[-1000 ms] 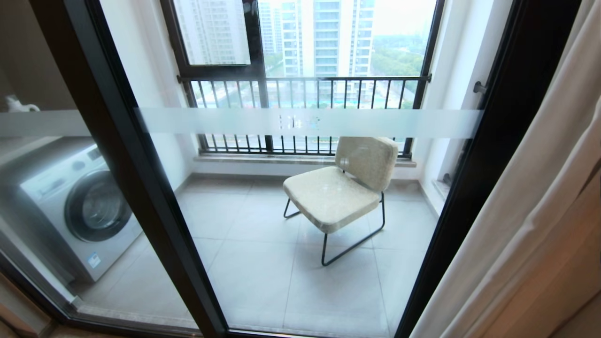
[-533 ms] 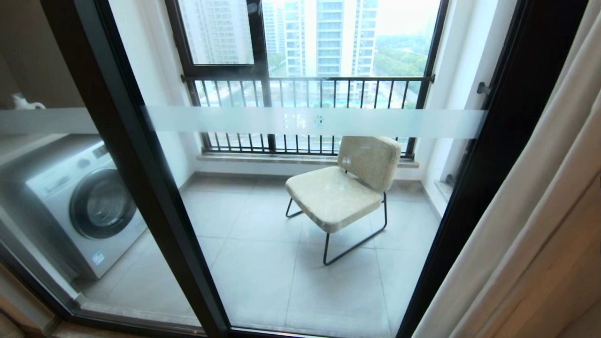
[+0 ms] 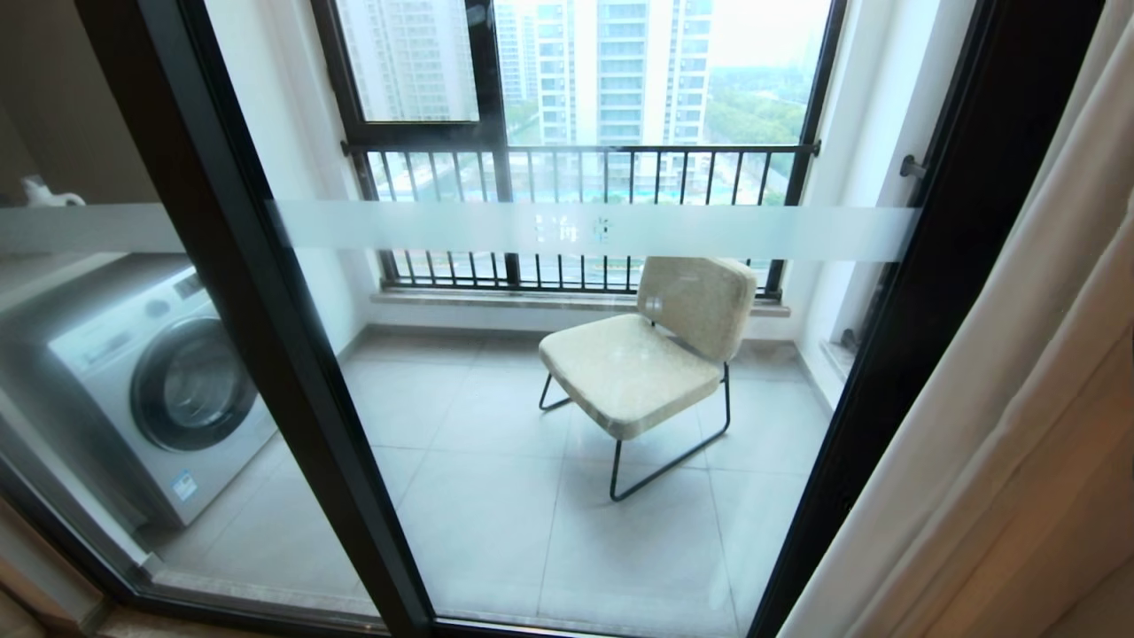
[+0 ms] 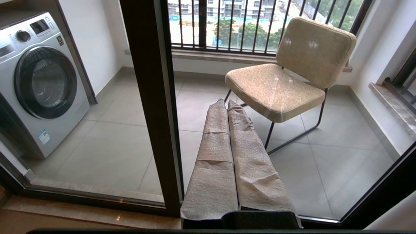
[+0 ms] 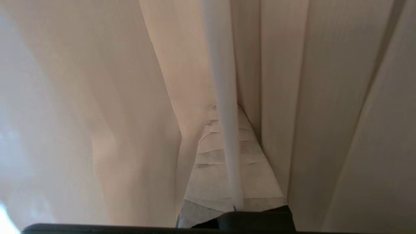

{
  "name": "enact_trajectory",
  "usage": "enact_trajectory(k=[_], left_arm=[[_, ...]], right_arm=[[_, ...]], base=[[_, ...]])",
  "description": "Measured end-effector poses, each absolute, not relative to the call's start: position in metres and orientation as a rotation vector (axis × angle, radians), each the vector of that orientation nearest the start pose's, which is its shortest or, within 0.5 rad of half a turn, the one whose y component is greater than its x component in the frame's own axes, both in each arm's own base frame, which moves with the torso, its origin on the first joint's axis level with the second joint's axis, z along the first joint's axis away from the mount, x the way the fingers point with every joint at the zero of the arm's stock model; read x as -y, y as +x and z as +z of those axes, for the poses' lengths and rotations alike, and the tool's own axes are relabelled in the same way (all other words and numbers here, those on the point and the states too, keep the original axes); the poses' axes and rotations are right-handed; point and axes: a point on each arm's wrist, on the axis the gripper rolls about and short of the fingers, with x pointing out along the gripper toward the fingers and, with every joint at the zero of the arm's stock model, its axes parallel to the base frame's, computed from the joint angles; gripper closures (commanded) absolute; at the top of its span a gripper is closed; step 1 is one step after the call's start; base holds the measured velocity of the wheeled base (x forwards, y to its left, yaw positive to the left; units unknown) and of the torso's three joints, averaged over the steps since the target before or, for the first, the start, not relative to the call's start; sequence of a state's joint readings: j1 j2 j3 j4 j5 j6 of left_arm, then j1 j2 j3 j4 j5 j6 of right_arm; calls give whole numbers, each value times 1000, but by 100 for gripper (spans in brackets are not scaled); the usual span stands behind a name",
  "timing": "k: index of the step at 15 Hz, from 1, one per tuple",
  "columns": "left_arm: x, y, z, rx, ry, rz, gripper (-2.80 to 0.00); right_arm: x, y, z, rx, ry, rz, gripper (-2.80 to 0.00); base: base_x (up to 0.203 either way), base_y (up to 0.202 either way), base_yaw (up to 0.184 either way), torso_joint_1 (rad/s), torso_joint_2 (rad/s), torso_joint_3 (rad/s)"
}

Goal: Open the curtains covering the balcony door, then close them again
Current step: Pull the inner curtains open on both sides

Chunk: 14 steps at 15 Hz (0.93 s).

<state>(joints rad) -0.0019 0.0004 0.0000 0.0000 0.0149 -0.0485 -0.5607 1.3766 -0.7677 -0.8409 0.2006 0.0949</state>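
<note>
Right wrist view: paper-wrapped right gripper (image 5: 227, 136) buried among bunched beige-grey pleated curtains (image 5: 325, 97), fingers pressed together, a thin sheer fold lying across them. Black-framed glass balcony door (image 3: 266, 292) uncovered. Risk: snagging or dragging only the sheer layer.

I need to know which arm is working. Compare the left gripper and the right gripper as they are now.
The left gripper hangs in open air facing the balcony door, touching nothing; the right gripper is buried among the curtains. A sheer fold lies across the right gripper's fingers; nothing covers the left gripper's. Both are shut, wrapped in pale padding, and out of the head view.
</note>
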Motion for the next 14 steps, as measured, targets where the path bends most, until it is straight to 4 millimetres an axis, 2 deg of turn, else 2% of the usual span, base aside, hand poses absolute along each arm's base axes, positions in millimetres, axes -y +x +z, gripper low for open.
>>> enact_trajectory(k=[4, 8, 14], left_arm=[[0, -23, 75, 0, -49, 13, 0], [0, -23, 75, 0, -49, 13, 0], [0, -23, 75, 0, -48, 14, 0]], right_arm=[[145, 201, 287, 253, 27, -422, 0], [173, 201, 285, 249, 34, -503, 0], [227, 195, 283, 248, 22, -650, 0]], base=[[0, 0, 0, 0, 0, 0], [0, 0, 0, 0, 0, 0], [0, 0, 0, 0, 0, 0]])
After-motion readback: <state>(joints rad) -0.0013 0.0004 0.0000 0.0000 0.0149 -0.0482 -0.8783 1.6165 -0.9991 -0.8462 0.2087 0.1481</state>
